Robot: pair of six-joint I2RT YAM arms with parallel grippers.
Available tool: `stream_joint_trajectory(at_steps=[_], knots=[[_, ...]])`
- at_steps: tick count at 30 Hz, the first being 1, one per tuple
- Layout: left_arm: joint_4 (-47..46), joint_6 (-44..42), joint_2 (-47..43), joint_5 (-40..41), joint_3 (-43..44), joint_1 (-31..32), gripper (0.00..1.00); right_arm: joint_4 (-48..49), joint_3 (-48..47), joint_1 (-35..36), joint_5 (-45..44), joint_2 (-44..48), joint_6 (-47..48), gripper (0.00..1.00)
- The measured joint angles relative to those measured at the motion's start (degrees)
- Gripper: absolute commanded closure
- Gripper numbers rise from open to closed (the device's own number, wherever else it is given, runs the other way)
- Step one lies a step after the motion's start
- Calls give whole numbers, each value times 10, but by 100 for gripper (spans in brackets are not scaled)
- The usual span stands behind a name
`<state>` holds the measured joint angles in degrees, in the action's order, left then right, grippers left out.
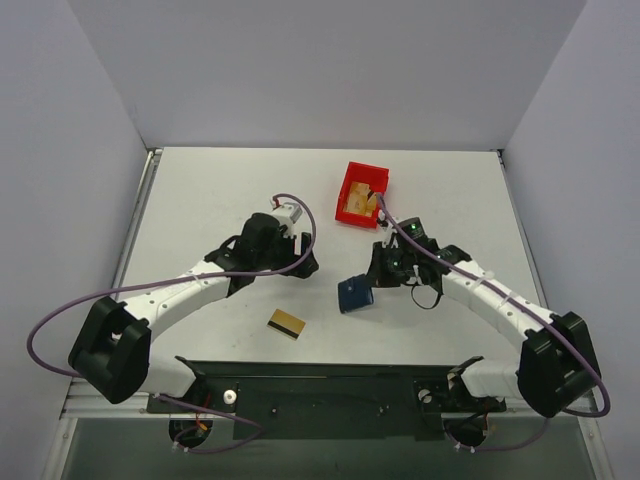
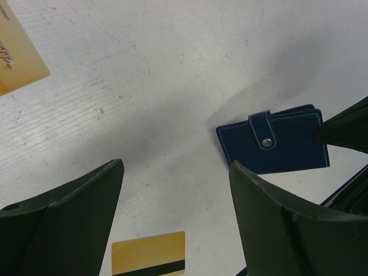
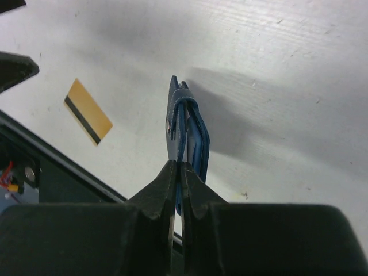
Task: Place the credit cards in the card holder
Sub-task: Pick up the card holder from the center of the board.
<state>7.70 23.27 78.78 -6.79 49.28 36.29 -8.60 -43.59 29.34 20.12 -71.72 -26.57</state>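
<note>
Right claw [image 3: 177,168] tight on one card holder [image 3: 191,133], left claw [image 2: 175,167] wide, empty; two credit cards [image 2: 148,253] on table [image 2: 172,80].

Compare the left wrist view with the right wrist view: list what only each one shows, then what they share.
Only the left wrist: a second card with printed lettering at the top left, the snap button on the card holder's face, and the left gripper open over bare table.
Only the right wrist: the dark base plate.
Both: the card holder, the right gripper pinched shut on its edge, the striped card and the white table.
</note>
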Motion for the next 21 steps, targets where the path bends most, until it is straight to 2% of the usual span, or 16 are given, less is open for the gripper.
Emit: stream_joint_trajectory(at_steps=[7, 8, 9, 11, 12, 17, 21], knots=[[-19, -6, 0, -24, -13, 4, 18, -116, -66, 0, 84, -87, 99, 100], [-19, -7, 0, -25, -14, 5, 18, -129, -73, 0, 88, -98, 108, 93], [-19, -10, 0, -26, -14, 7, 18, -142, -82, 0, 89, -108, 115, 70], [-20, -12, 0, -27, -15, 8, 19, -161, -105, 0, 76, -129, 118, 48], [-20, -12, 0, -28, -15, 9, 19, -160, -114, 0, 62, -137, 118, 45], [-24, -13, 7, -31, -16, 14, 19, -126, -123, -2, -32, -142, 83, 44], [-24, -13, 21, -31, -16, 24, 20, -79, -71, -4, -104, -98, 7, 48]])
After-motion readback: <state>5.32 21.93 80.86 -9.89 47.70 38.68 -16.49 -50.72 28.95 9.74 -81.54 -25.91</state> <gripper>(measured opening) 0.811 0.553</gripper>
